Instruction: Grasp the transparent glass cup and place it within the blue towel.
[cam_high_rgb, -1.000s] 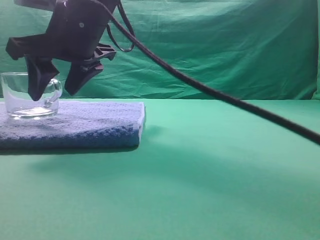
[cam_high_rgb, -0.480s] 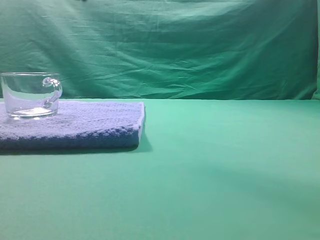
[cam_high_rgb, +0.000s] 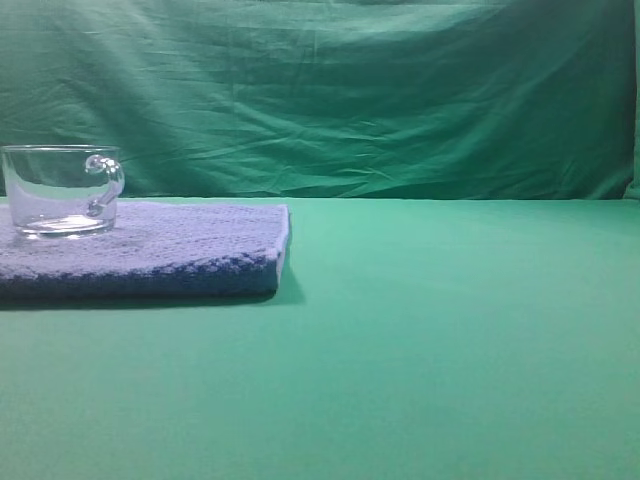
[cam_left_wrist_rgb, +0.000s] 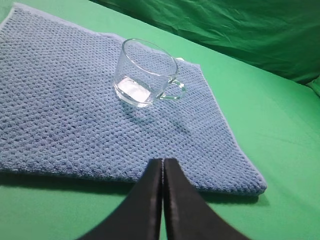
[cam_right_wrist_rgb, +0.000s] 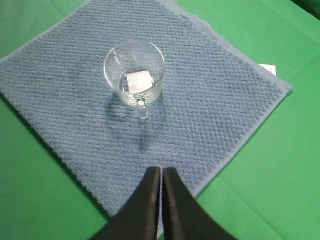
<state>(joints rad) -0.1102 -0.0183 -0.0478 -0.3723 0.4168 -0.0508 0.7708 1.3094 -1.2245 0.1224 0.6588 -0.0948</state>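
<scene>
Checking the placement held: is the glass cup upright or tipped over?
Upright. The glass cup stands on its base on the blue towel, rim facing up, handle sideways.

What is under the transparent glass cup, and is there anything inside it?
The transparent glass cup stands upright on the blue towel, which lies on the green table. The cup looks empty; its thick base shows through. What lies beneath the towel is covered.

The exterior high view looks level across the table — both wrist views look down, sharing the blue towel (cam_high_rgb: 140, 250).
</scene>
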